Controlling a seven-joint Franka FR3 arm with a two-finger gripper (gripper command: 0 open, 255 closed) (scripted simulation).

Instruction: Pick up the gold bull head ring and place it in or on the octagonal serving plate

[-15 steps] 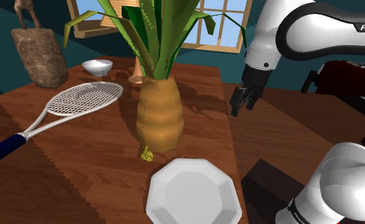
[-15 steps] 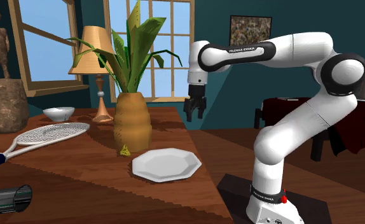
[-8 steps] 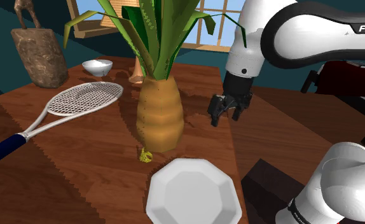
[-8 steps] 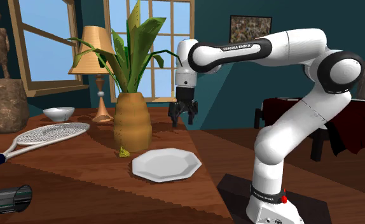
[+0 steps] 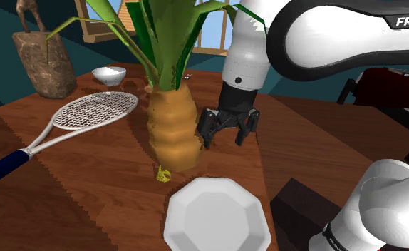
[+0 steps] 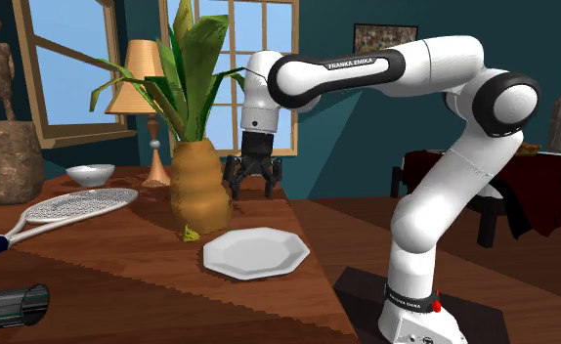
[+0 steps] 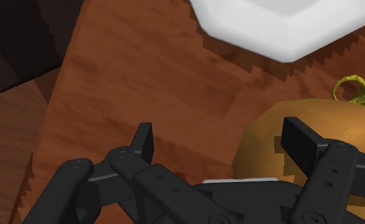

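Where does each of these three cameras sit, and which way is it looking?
Shoulder view: beside and slightly behind the stand, looking down over the table at the vase, ring and plate; the white arm and open end effector show.
Second exterior view: beside the table, looking roughly level across it; the whole arm shows.
Wrist view: at the arm's end, looking down past the end effector's black fingers at the table.
Shared: all three show plate, ring and vase.

A lived-in home room: teal walls (image 6: 337, 147), paned windows (image 6: 68, 73), table lamp (image 6: 137, 68), framed picture (image 6: 383, 39), wooden table (image 6: 122, 269).
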